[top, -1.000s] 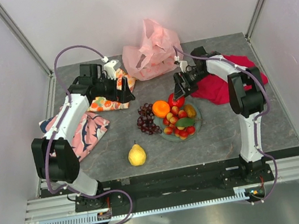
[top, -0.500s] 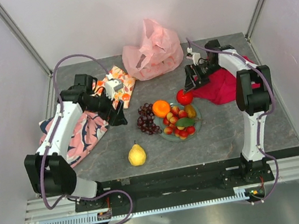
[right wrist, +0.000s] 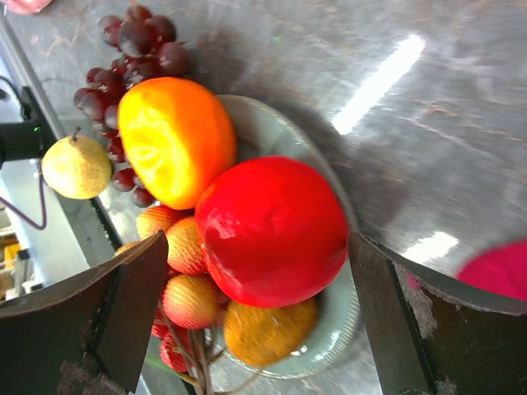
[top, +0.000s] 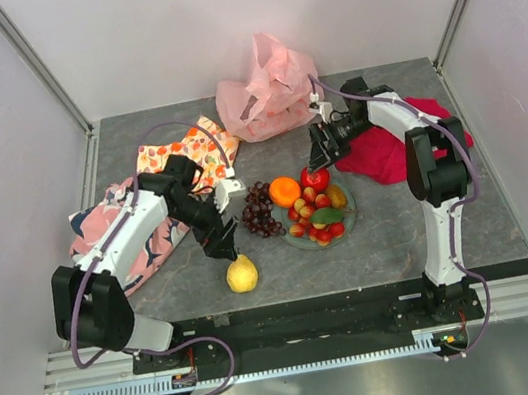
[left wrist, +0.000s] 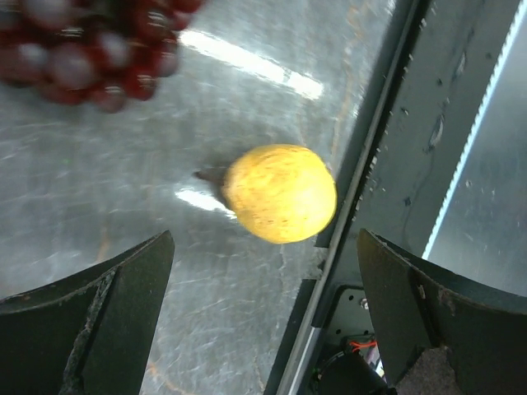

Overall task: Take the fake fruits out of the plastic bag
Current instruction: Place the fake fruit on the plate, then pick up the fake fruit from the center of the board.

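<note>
The pale-pink plastic bag lies crumpled at the back of the table. A yellow pear lies near the front edge, and it also shows in the left wrist view. My left gripper is open and empty just behind the pear. A red apple, an orange and small red and orange pieces sit on a green plate. A grape bunch lies beside it. My right gripper is open, its fingers either side of the apple without touching.
A red cloth lies at the right under my right arm. A fruit-printed cloth and a pink-and-navy cloth lie at the left. The metal rail of the table's front edge runs right beside the pear.
My left arm has swung from the back left, over the fruit-printed cloth, forward to just above the pear. My right gripper drew back toward the red cloth, then returned over the apple.
</note>
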You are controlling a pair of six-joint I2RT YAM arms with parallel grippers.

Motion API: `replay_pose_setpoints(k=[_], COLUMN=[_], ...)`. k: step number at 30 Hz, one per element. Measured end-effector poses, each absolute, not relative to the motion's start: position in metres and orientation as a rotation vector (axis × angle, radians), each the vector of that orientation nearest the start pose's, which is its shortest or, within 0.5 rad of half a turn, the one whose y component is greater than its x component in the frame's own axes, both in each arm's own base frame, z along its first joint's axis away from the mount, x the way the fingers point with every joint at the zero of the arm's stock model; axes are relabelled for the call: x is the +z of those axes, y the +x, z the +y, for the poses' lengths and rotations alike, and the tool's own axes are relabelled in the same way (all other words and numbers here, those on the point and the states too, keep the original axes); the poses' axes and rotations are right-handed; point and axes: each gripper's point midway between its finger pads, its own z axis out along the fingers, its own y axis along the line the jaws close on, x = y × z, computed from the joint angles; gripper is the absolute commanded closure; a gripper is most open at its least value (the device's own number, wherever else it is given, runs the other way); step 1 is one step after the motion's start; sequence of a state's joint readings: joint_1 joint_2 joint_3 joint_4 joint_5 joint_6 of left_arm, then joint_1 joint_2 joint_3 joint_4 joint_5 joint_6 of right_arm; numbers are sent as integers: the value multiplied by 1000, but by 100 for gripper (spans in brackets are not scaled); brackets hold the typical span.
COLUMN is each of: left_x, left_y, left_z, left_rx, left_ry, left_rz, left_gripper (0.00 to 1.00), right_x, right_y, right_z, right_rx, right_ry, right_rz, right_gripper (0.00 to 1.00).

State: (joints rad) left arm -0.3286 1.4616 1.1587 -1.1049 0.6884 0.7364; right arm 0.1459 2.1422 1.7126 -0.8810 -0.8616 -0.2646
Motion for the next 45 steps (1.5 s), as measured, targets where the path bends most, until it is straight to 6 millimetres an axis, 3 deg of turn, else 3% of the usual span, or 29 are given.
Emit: replay_pose_setpoints(k=[8, 14, 22, 27, 36, 38, 40, 42, 44, 45], left_x=[99, 77, 72, 72, 56, 53, 52, 53, 54, 54], left_y=[177, 186, 188, 176, 175, 175, 174, 172, 169, 169], left_z=[-173, -175, -185, -187, -172, -169, -170, -174, -179, -181], left_rx=[-809, -662, -680, -705, -512, -472, -465, -491, -535, -549], left_ry=[1640, 1700, 1557, 1388, 1150, 1135, 1133, 1139, 1140, 1147], left_rz=[2245, 2224, 2393, 2588, 2849, 2877, 2895, 2907, 2917, 2916], left_gripper=[1, 1, 1, 1, 2, 13, 31, 75, 98, 98], right_x=[88, 89, 91, 90, 90, 90, 90, 90, 89, 89], right_y=[393, 394, 397, 397, 397, 397, 397, 397, 397, 397], right_z=[197, 197, 197, 197, 196, 196, 196, 196, 196, 196], right_rx=[1195, 1197, 1188, 1183, 1179, 1178, 1178, 1177, 1176, 1172], right_ry=[-696, -678, -681, -681, -680, -680, -680, -680, -680, -680], right_rz=[2523, 2527, 2521, 2523, 2525, 2525, 2526, 2526, 2527, 2528], right_gripper=[2, 2, 2, 2, 2, 2, 2, 2, 2, 2])
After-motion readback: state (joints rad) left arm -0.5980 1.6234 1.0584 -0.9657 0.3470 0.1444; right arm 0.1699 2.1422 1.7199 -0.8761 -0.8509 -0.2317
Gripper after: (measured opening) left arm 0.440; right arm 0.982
